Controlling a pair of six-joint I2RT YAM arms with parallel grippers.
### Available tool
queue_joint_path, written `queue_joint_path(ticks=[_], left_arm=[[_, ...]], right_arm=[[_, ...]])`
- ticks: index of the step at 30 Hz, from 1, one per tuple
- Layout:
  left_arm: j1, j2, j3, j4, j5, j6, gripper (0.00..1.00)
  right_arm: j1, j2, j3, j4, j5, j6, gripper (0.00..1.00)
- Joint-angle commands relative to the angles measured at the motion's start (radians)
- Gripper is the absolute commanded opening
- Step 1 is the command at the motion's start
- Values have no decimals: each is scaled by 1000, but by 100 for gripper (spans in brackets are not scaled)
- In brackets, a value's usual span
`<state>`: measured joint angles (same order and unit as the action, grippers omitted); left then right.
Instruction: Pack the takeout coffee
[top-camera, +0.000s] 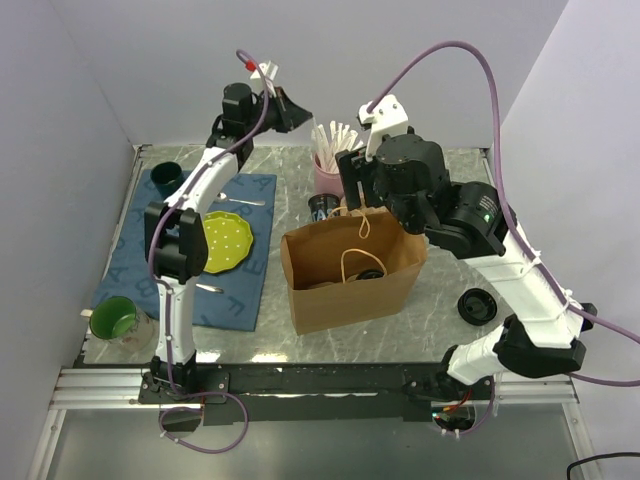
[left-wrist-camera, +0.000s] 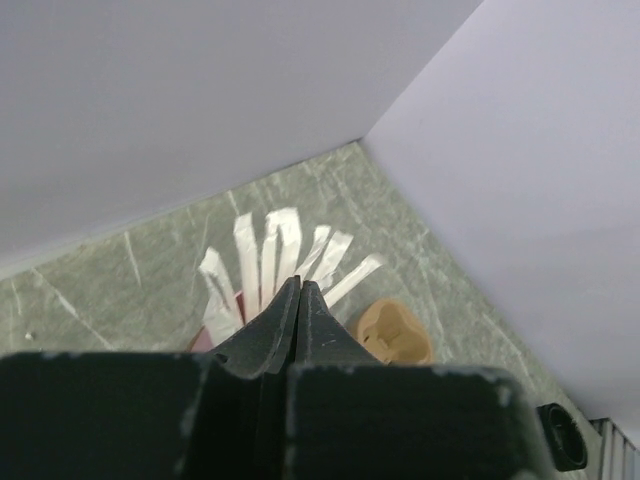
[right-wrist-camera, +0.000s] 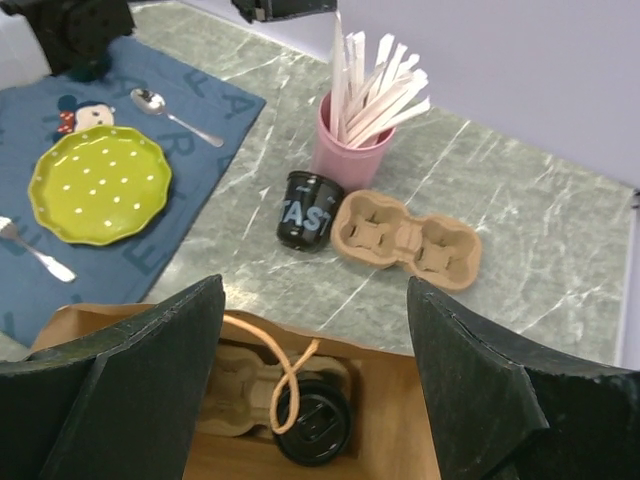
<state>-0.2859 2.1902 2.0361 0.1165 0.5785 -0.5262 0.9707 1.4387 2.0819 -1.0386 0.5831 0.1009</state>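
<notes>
Left wrist view: left hand (left-wrist-camera: 300, 300) clenched, jaws meeting. The right wrist view suggests it pinches the top of 1 white paper-wrapped stick (right-wrist-camera: 337, 60) standing in the pink plastic cup (right-wrist-camera: 350, 150). Right hand (right-wrist-camera: 315, 300) released, jaws wide, above the brown paper bag (top-camera: 350, 285), where the black-lidded coffee cup (right-wrist-camera: 312, 425) lies beside a cardboard carrier (right-wrist-camera: 240, 395). Risk: a tip-only pinch may slip, or the stick, if lifted, may drag its neighbours and topple the pink cup onto the bench (right-wrist-camera: 520, 200).
</notes>
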Motion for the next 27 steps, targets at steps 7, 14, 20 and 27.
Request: queue_joint_path(ticks=[7,14,20,27], left_arm=[[-1,-138,154,29,61,-119,1],[-1,-266,90,26,32,-150,1],[2,-412,-14,49,49,-228,1],[33,-526,-76,219,271,-426,1]], right_arm=[[-12,-102,-114,181,69,-110,81],[-15,-241,-305,334,41,-116,81],[-18,-337,-390,350,24,-124,81],[-18,-477,-511,394,3,-77,81]])
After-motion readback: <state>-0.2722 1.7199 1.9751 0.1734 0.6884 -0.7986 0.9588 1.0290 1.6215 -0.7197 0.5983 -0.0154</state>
